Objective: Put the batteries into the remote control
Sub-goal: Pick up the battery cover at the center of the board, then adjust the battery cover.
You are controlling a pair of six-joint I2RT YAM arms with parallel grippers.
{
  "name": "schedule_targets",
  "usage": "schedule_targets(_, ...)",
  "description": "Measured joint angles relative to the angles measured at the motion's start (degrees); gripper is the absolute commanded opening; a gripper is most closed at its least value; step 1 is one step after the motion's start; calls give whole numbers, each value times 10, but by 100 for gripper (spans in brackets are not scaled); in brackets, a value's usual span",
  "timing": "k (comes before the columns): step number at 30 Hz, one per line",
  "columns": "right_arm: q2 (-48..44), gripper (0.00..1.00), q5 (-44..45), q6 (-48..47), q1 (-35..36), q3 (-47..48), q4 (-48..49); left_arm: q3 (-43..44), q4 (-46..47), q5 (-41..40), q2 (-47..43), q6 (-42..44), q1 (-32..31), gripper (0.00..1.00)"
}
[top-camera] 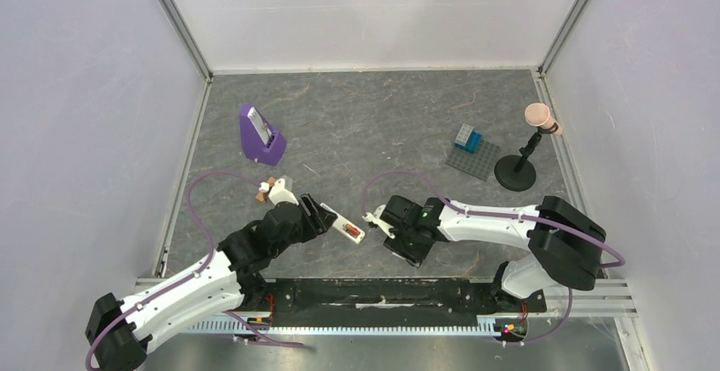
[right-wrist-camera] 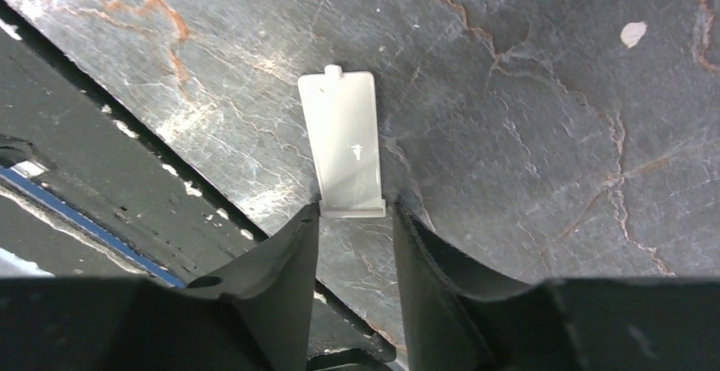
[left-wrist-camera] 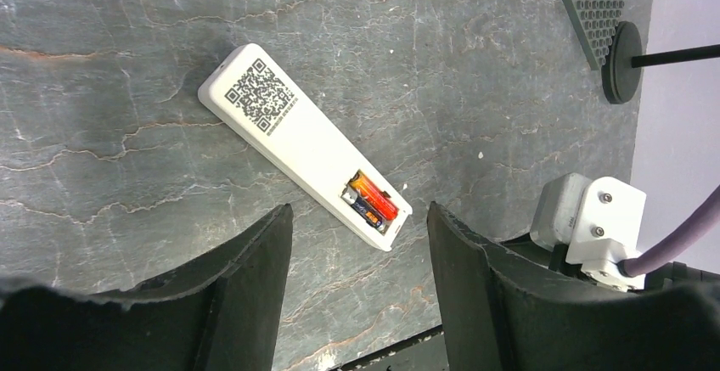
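We see the remote (left-wrist-camera: 297, 137) lying back-up on the tabletop (top-camera: 382, 125), near side, a bit left of centre, QR code up, batt. bay open at its near-right end. Both batteries (left-wrist-camera: 370, 203) sit side by side in the bay: one red-orange, one dark. The left claw (left-wrist-camera: 358, 218) is by the remote, fingers spread wide, gripping nothing. The right claw (right-wrist-camera: 355, 210), just right of the remote, is closing on the end of a small flat white strip (right-wrist-camera: 344, 137); the rest sticks out past the fingertips. Far left: purple wedge stand (top-camera: 259, 133). Far right: grey baseplate (top-camera: 475, 165) w/ blue bricks, black stand (top-camera: 516, 171) beside it.
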Motion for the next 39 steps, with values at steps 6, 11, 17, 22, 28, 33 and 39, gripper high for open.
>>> schedule_targets(6, 6, 26, 7, 1, -2, 3, -2, -1, 5, 0, 0, 0, 0, 66)
schedule_targets(11, 6, 23, 10, 9, -2, 3, -2, -5, 28, 10, 7, 0, 0, 66)
schedule_targets(17, 1, 25, 22, 26, -2, 3, 4, -15, 79, 46, 45, 9, 1, 66)
schedule_targets(22, -21, 25, 44, 42, -2, 3, 11, -17, 116, 71, 81, 18, 1, 66)
schedule_targets(28, -49, 25, 60, 64, -2, 3, 28, -17, 169, 101, 115, 32, 1, 66)
schedule_targets(33, -64, 25, 61, 78, -2, 3, 44, -19, 215, 126, 141, 37, 1, 66)
schedule_targets(39, -89, 25, 52, 94, -2, 3, 78, -24, 278, 168, 200, 37, 1, 65)
